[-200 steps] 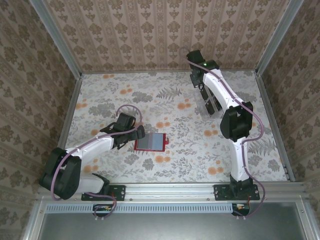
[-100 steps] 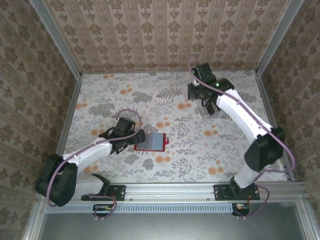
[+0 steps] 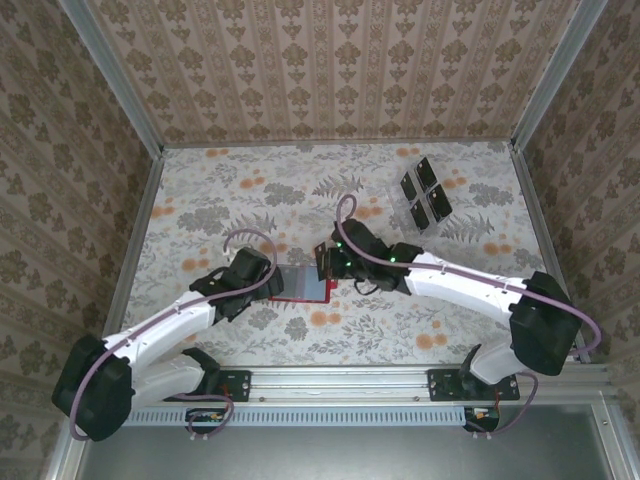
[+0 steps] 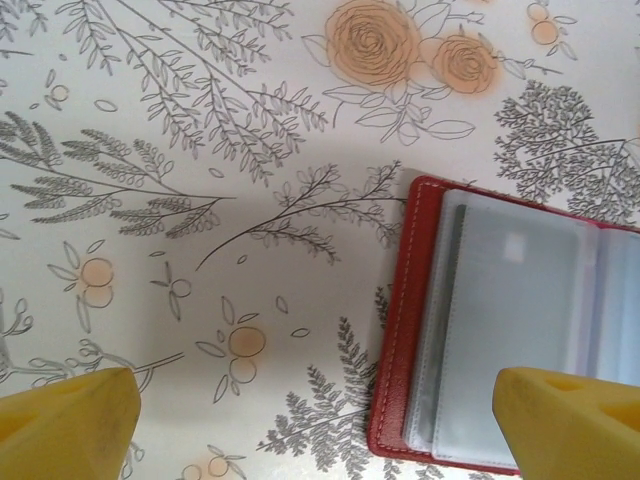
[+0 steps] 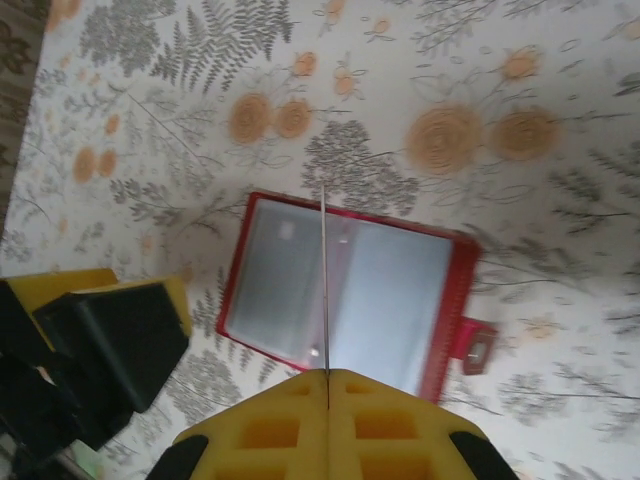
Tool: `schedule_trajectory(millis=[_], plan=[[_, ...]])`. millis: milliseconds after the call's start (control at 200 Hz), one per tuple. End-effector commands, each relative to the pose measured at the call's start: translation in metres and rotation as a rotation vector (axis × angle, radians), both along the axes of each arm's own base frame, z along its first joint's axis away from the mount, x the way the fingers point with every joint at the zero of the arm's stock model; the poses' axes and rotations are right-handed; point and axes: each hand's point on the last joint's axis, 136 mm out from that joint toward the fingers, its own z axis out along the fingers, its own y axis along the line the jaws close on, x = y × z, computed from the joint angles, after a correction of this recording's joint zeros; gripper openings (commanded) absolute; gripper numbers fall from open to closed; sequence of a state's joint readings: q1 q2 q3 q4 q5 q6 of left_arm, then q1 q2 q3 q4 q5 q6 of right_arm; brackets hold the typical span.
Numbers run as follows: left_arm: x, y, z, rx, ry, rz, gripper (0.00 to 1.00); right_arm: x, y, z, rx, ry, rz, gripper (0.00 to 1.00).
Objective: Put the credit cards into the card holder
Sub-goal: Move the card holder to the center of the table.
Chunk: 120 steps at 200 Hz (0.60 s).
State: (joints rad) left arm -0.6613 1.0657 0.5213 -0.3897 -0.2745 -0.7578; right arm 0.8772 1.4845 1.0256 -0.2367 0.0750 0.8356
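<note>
Operator: Wallet, where does it lie?
Spotter: Flat on the table, in the nearer half and a little left of the middle. It is spread open with its greyish pockets facing up. From the right wrist its red rim frames two clear sleeves, and a small red tab with a dark snap sticks out at one side.
Operator: Right gripper?
Spotter: Pressed shut, yellow fingers together, pinching a card. The card stands edge-on to that camera, so it reads as one thin line. It hangs over the wallet, near its right end. Whether its far edge touches the sleeves I cannot tell.
Operator: Left gripper?
Spotter: Spread wide, with nothing held. From its own wrist one yellow tip sits over bare table and the other over the wallet's inner pocket, so the gap straddles the wallet's outer red edge. From above it sits just beside the wallet's left end. Whether it touches the wallet I cannot tell.
Operator: Other cards?
Spotter: Dark ones show in four spots, two by two, in a clear tray. The tray is at the far right of the table, well apart from the wallet and both grippers, and askew to the table's edges
</note>
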Motion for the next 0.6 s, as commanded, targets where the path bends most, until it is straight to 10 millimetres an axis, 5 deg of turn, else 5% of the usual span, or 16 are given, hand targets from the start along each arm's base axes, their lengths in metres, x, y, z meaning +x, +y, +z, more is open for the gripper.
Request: schedule_trajectory(millis=[0,150,595], plan=[[-0.003,0.01,0.003,0.045,-0.001,0.036,1.0,0.014,0.016,-0.005,0.079,-0.025,-0.129,0.0],[-0.001,0.011,0.007,0.063,-0.01,0.045,1.0,0.012,0.033,-0.026,0.069,0.006,-0.141,0.0],[0.003,0.008,0.012,0.063,-0.032,0.029,1.0,0.001,0.043,-0.08,0.019,0.093,-0.161,0.0]])
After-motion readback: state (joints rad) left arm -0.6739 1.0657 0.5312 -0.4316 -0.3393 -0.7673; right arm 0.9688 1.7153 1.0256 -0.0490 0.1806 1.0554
